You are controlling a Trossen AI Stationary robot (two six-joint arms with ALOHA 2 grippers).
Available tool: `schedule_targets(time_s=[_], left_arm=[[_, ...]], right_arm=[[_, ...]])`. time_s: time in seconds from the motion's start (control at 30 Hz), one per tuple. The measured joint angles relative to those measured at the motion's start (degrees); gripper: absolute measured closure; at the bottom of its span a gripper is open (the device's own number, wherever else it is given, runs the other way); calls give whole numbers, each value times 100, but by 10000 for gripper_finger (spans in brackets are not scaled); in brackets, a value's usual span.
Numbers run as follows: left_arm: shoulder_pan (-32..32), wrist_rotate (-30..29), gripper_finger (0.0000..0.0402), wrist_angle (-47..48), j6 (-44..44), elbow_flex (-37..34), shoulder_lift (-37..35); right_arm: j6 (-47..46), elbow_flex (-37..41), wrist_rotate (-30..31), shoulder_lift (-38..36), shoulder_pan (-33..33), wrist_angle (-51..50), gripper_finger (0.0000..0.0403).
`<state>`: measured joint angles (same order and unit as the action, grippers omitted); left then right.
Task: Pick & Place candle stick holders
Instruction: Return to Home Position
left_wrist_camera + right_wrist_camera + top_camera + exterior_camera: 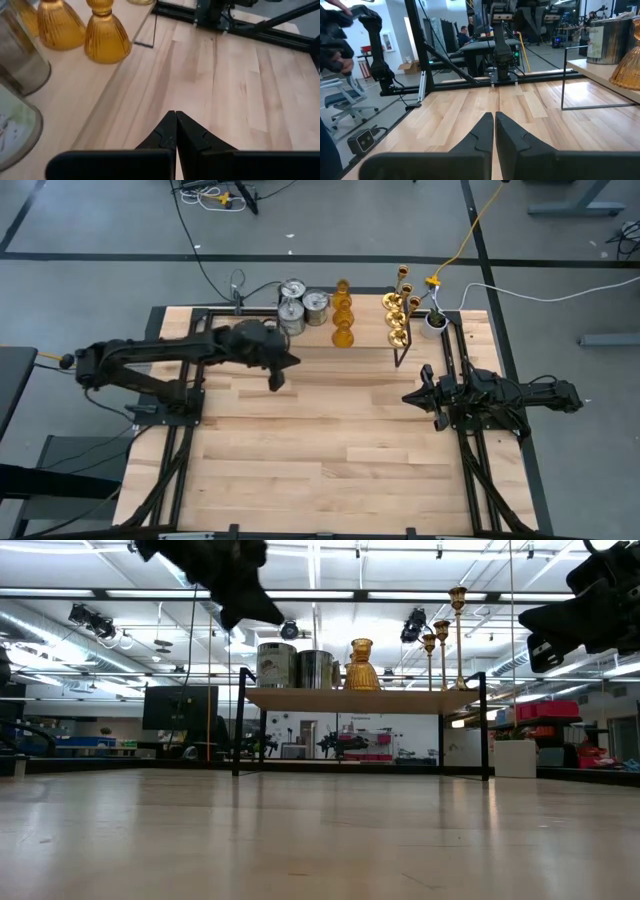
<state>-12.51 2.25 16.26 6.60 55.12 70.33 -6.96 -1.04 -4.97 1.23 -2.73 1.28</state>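
Sorting done, left arm still moving.
By kind, the candle stick holders (342, 320) line the shelf (400, 698) at the surface's (330, 440) far edge; left gripper (277, 380) and right gripper (413, 395) empty, fingers together.

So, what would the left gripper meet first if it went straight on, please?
Probably the bare wooden table top, beside the light wooden shelf; the shut left gripper points down at it.

The high camera looks straight down on the shelf (368, 330), the low one faces it level across the counter (320, 840), and both wrist cameras, close above the counter, catch its edge.
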Motion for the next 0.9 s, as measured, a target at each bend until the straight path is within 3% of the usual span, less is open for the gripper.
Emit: schedule_targets(time_s=[0.23, 0.5, 0.9], left_arm=[[4, 2, 393, -1203, -698, -1358, -954], [0, 393, 395, -2568, -718, -2830, -1931], [0, 661, 395, -2576, -507, -3969, -3626]], right_arm=[[-2, 0, 0, 0, 1, 0, 382], [-1, 0, 0, 2, -1, 0, 382], [-1, 0, 1, 2, -1, 0, 382]])
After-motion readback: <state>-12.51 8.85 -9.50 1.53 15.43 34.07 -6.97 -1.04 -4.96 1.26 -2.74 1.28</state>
